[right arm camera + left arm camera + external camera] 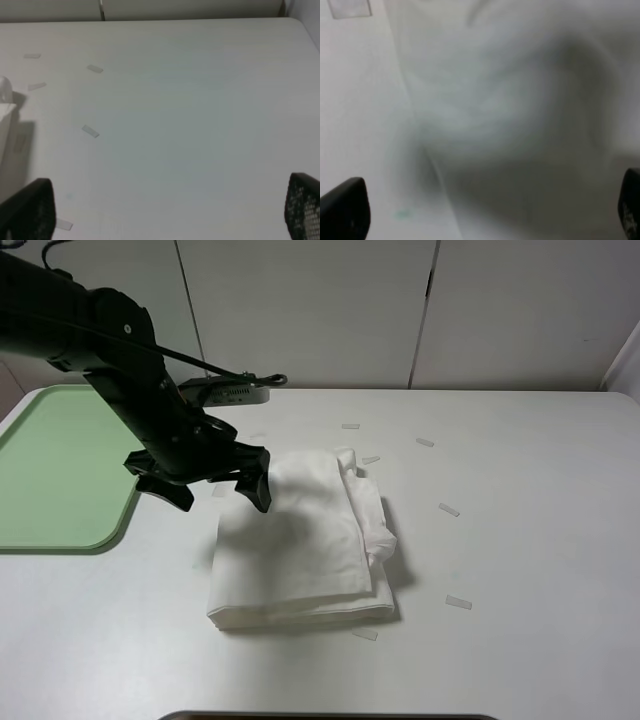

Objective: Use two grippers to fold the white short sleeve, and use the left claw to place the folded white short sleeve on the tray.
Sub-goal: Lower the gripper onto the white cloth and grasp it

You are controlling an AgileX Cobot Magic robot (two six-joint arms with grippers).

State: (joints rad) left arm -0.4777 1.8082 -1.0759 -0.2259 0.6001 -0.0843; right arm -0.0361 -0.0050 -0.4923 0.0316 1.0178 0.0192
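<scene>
The white short sleeve (300,545) lies folded into a thick rectangle in the middle of the table. My left gripper (218,490) hangs just above its far-left corner, open and empty, one finger off the cloth to the left and one over it. In the left wrist view the shirt (510,115) fills the frame, blurred, between the two spread fingertips (345,210). The pale green tray (50,475) lies at the table's left edge, empty. My right gripper (165,212) shows only in the right wrist view, open and empty above bare table; a bit of the shirt (5,115) is at that frame's edge.
Small pale tape strips (448,509) lie scattered on the white table (520,540) around the shirt, also in the right wrist view (90,131). My left arm's wrist camera and cable (240,390) show against the table's back edge. White wall panels stand behind.
</scene>
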